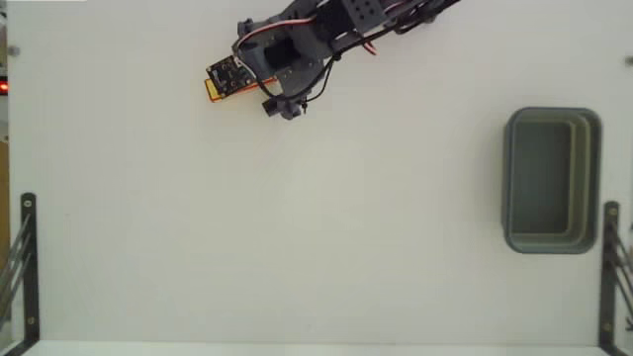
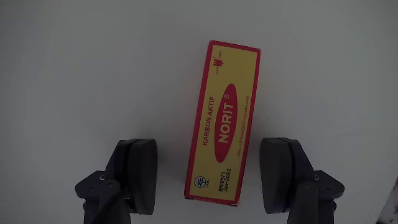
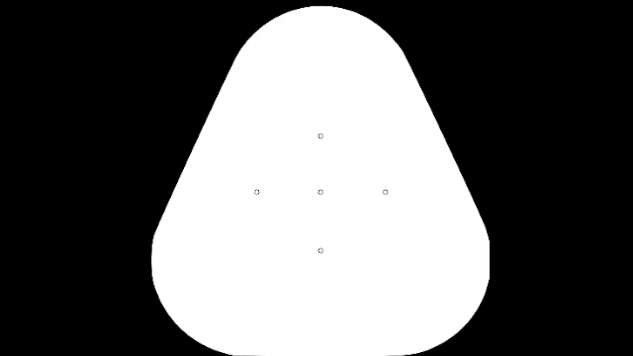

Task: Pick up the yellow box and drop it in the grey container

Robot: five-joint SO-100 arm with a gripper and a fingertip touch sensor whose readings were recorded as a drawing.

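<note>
The yellow box [image 2: 222, 121] lies flat on the white table in the wrist view, its red oval label facing up. My gripper [image 2: 213, 174] straddles its near end, open, with one finger [image 2: 140, 174] to the left and the other [image 2: 283, 174] to the right, both apart from the box. In the fixed view only a yellow sliver of the box [image 1: 214, 90] peeks out at the top left from under the gripper [image 1: 237, 81]. The grey container [image 1: 551, 180] stands empty far away at the right side of the table.
Black metal brackets stand at the table's lower left [image 1: 28, 259] and lower right [image 1: 611, 265] edges. The arm reaches in from the top of the fixed view.
</note>
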